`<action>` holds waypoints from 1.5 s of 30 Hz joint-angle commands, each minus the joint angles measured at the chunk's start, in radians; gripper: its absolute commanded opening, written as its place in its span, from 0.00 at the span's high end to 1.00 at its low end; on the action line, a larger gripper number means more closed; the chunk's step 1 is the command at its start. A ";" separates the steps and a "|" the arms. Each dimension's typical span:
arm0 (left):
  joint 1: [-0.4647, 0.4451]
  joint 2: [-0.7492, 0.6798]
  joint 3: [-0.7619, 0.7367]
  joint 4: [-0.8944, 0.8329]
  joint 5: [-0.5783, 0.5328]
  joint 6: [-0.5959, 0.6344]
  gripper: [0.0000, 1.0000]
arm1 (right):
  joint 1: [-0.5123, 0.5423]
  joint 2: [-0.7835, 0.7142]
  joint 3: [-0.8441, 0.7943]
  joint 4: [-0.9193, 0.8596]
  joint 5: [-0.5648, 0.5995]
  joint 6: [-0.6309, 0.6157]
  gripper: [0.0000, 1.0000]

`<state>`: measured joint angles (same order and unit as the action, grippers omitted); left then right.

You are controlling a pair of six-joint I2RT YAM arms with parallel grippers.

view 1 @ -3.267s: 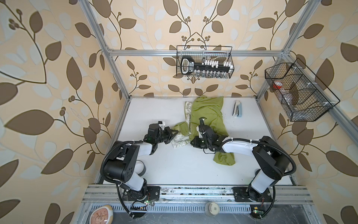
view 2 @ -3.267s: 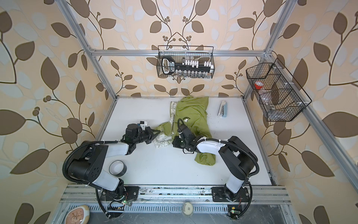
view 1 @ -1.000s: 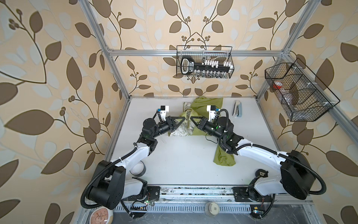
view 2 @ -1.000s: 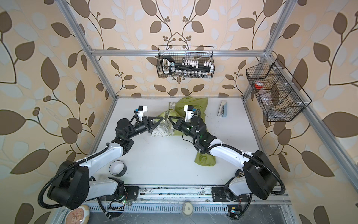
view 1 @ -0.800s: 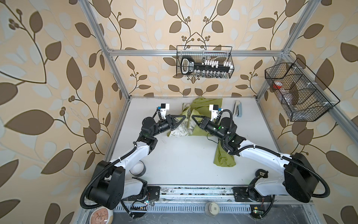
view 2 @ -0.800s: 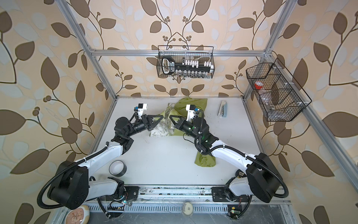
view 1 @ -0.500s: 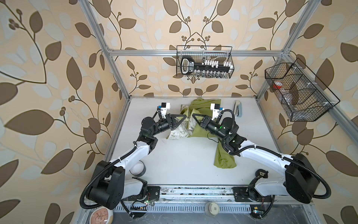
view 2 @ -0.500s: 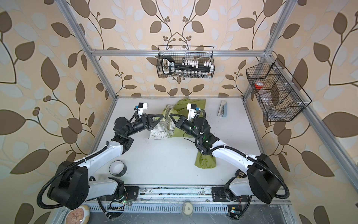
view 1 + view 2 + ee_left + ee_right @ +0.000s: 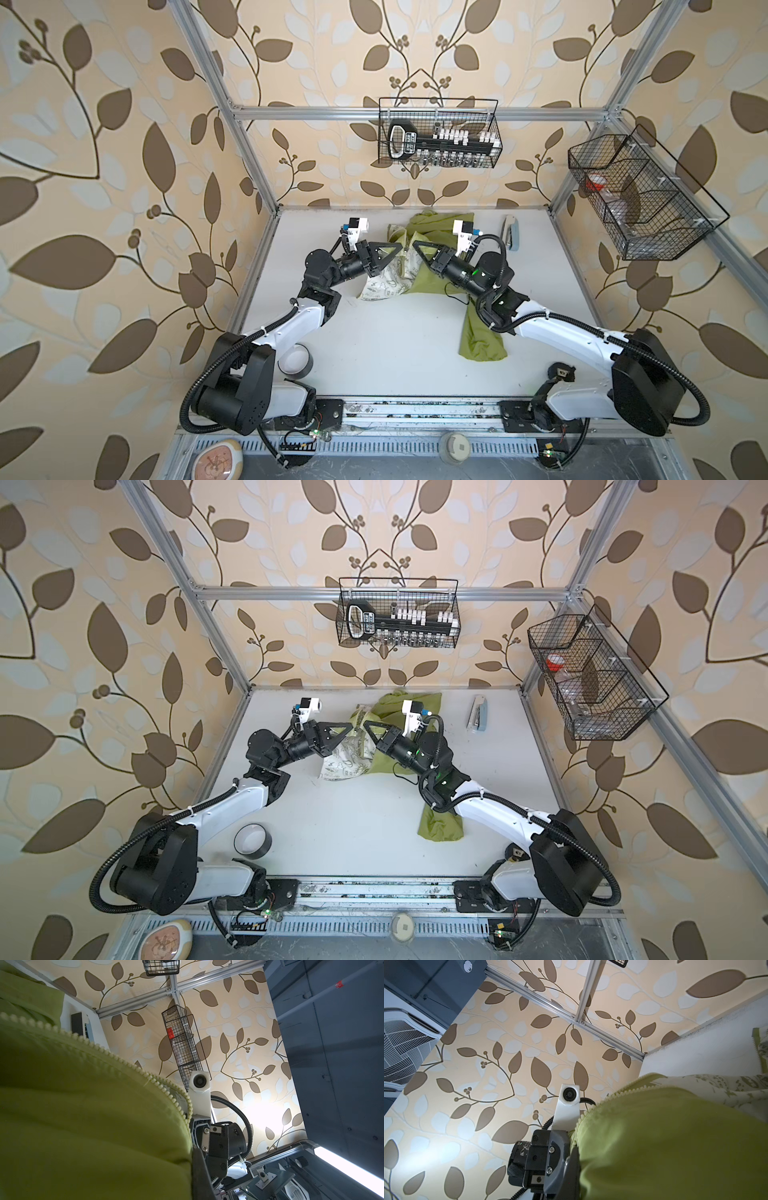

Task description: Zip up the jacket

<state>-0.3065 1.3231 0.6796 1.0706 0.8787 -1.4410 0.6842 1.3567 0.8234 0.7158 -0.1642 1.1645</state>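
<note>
The jacket (image 9: 428, 226) sits in the upper middle of both top views, bunched at the back of the table (image 9: 395, 332). One green part trails down toward the lower right, and the cream patterned lining faces out at the centre.

The left gripper (image 9: 398, 248) and the right gripper (image 9: 414, 244) meet tip to tip above the table. Each is clamped shut on a front edge of the jacket and holds it lifted.

In the wrist views the zipper teeth (image 9: 116, 1059) run as a single bare row along the green edge, with no mating row locked in. The right wrist view shows the same (image 9: 629, 1086). No slider can be made out.

By this evidence the zipping itself has not begun. The two front edges are gathered and held. Bringing the bottom ends together, seating them in the slider and drawing it up all appear left to do.

A black wire basket (image 9: 494, 124) hangs on the back wall at top centre. It holds a black tool (image 9: 401, 139) and a row of small white and metal pieces.

A divided wire basket (image 9: 681, 183) at the upper right holds a red-capped jar (image 9: 596, 183) in one compartment. What else is in it is too dim to tell.
</note>
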 commanded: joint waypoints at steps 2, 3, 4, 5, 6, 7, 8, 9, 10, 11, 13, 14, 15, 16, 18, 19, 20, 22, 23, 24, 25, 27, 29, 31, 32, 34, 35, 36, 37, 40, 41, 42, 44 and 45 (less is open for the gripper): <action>-0.013 -0.010 0.048 0.098 0.027 -0.004 1.00 | -0.005 -0.002 -0.012 0.065 0.000 0.024 1.00; -0.014 -0.010 0.049 0.097 0.029 -0.004 1.00 | -0.004 -0.001 -0.012 0.069 -0.001 0.026 1.00; -0.016 -0.010 0.049 0.095 0.029 -0.003 1.00 | -0.005 -0.001 -0.012 0.070 -0.003 0.026 1.00; -0.017 -0.010 0.048 0.094 0.029 -0.001 1.00 | -0.004 -0.001 -0.010 0.072 -0.003 0.027 1.00; -0.019 -0.010 0.047 0.091 0.029 -0.001 1.00 | -0.004 -0.001 -0.011 0.073 -0.004 0.028 1.00; -0.019 -0.010 0.046 0.091 0.029 -0.001 1.00 | -0.004 0.000 -0.009 0.071 -0.006 0.028 1.00; -0.020 -0.010 0.046 0.090 0.027 0.001 1.00 | -0.005 0.000 -0.010 0.072 -0.007 0.030 1.00; -0.021 -0.012 0.046 0.085 0.027 0.003 1.00 | -0.004 0.001 -0.010 0.071 -0.006 0.032 1.00; -0.022 -0.013 0.046 0.080 0.026 0.007 1.00 | -0.005 0.002 -0.010 0.073 -0.008 0.031 1.00; -0.022 -0.015 0.046 0.076 0.025 0.010 1.00 | -0.004 0.002 -0.009 0.072 -0.010 0.033 1.00; -0.023 -0.018 0.046 0.070 0.022 0.014 1.00 | -0.004 0.000 -0.010 0.071 -0.013 0.034 1.00; -0.025 -0.019 0.045 0.068 0.022 0.016 1.00 | -0.003 0.000 -0.010 0.070 -0.014 0.034 1.00; -0.025 -0.019 0.046 0.068 0.019 0.016 1.00 | -0.003 0.000 -0.010 0.070 -0.016 0.034 1.00; -0.025 -0.020 0.047 0.068 0.019 0.016 1.00 | -0.001 0.001 -0.012 0.069 -0.017 0.035 1.00; -0.025 -0.022 0.049 0.068 0.017 0.014 1.00 | 0.000 -0.003 -0.012 0.065 -0.016 0.036 1.00; -0.025 -0.023 0.050 0.069 0.016 0.014 1.00 | 0.001 -0.006 -0.015 0.064 -0.015 0.035 1.00; -0.025 -0.024 0.051 0.070 0.016 0.014 1.00 | 0.002 -0.008 -0.017 0.063 -0.013 0.036 1.00; -0.025 -0.027 0.052 0.072 0.013 0.011 1.00 | 0.000 -0.018 -0.028 0.061 -0.009 0.037 1.00; -0.025 -0.027 0.052 0.074 0.013 0.010 1.00 | -0.001 -0.025 -0.034 0.060 -0.005 0.040 1.00; -0.025 -0.027 0.053 0.079 0.011 0.008 1.00 | -0.004 -0.033 -0.042 0.060 0.002 0.042 1.00; -0.025 -0.025 0.053 0.085 0.009 0.000 1.00 | -0.007 -0.043 -0.052 0.064 0.007 0.046 1.00; -0.025 -0.017 0.059 0.102 0.011 -0.015 1.00 | -0.011 -0.058 -0.068 0.075 0.014 0.057 1.00; -0.025 -0.006 0.066 0.126 0.012 -0.041 1.00 | -0.012 -0.067 -0.073 0.081 0.014 0.061 1.00; -0.025 0.006 0.078 0.140 0.020 -0.062 1.00 | -0.011 -0.069 -0.072 0.084 0.013 0.064 1.00; -0.026 0.012 0.084 0.138 0.025 -0.072 1.00 | -0.010 -0.071 -0.072 0.088 0.012 0.067 1.00; -0.025 0.024 0.099 0.136 0.041 -0.091 1.00 | -0.011 -0.070 -0.071 0.101 0.009 0.077 1.00; -0.025 0.029 0.101 0.150 0.046 -0.105 1.00 | -0.010 -0.071 -0.074 0.108 0.009 0.082 1.00; -0.025 0.033 0.105 0.160 0.056 -0.117 1.00 | -0.010 -0.073 -0.074 0.116 0.009 0.086 1.00; -0.025 0.036 0.111 0.164 0.065 -0.129 1.00 | -0.010 -0.074 -0.075 0.125 0.009 0.090 1.00; -0.026 0.033 0.119 0.163 0.083 -0.150 1.00 | -0.011 -0.078 -0.077 0.146 0.014 0.092 1.00; -0.025 0.031 0.121 0.159 0.090 -0.152 1.00 | -0.011 -0.077 -0.079 0.156 0.017 0.093 1.00; -0.026 0.030 0.123 0.153 0.096 -0.154 1.00 | -0.011 -0.077 -0.080 0.168 0.017 0.096 1.00; -0.026 0.026 0.124 0.146 0.104 -0.154 1.00 | -0.011 -0.075 -0.081 0.181 0.015 0.102 1.00; -0.027 0.023 0.125 0.140 0.107 -0.154 1.00 | -0.010 -0.073 -0.081 0.188 0.014 0.106 1.00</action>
<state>-0.3222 1.3685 0.7506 1.1263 0.9417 -1.5833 0.6758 1.3033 0.7563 0.8158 -0.1596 1.2392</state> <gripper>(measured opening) 0.048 0.050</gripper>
